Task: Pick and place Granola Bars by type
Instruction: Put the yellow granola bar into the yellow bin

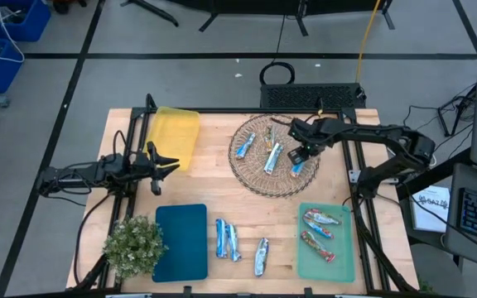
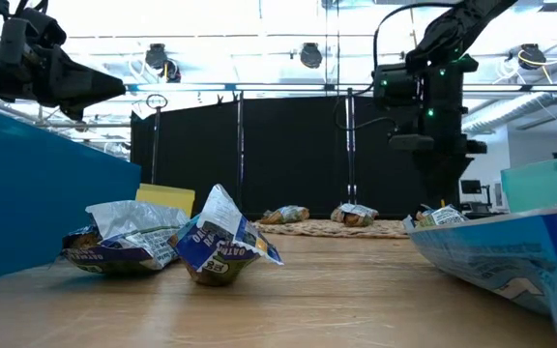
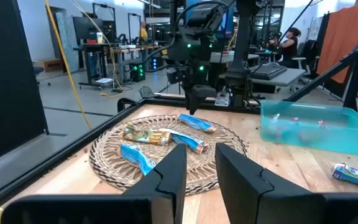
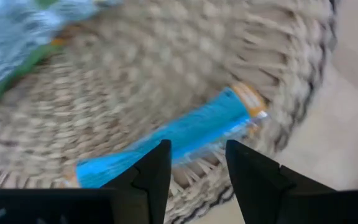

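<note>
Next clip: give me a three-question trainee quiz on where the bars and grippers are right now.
1. True or false: the yellow mat has a bar on it.
2. The right gripper is over: A) the wicker basket B) the teal mat C) the plant.
3. How many bars lie on the green mat?

Key: 1 false; 2 A, jaws open above a blue bar; 3 three, red-marked.

Both hands empty, right hand (image 1: 298, 155) part-open, left hand (image 1: 166, 165) part-open.
</note>
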